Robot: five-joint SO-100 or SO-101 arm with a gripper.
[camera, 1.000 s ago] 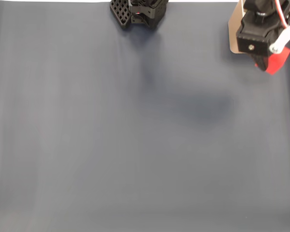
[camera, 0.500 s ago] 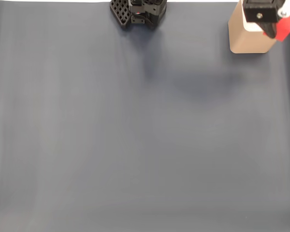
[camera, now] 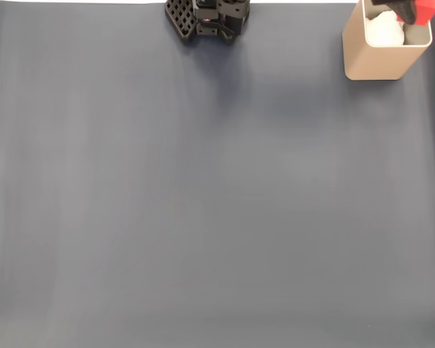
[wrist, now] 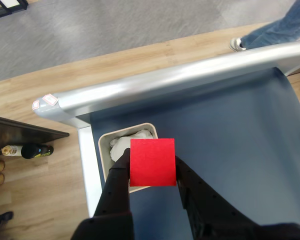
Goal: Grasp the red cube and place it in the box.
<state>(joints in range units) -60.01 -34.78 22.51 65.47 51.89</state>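
Since the earlier frames, the arm has been carried toward the far right corner of the tabletop, so that the box [camera: 380,54], formerly masked by it, is now exposed in the fixed view, standing upright at that corner with a white wad of paper [camera: 386,29] visible inside. At the top edge of that view, a sliver of the red cube [camera: 425,10] is seen above the box's far rim; the gripper's fingers are cut off there, and their state cannot be judged from this view. In the wrist view, the gripper [wrist: 152,165] is observed closed on the red cube [wrist: 152,162], one dark finger [wrist: 121,172] pressed against each side face, the top face left clear. The cube is held above the box [wrist: 104,160], overlapping its right wall in that view rather than sitting squarely over the opening. The cube is judged light, rigid and matte, with flat parallel faces well suited to a pinch across opposite sides; slip appears unlikely. The thin-walled box is judged liable to tip or shift if struck. The wad occupies part of the interior, so the cube may land on it.
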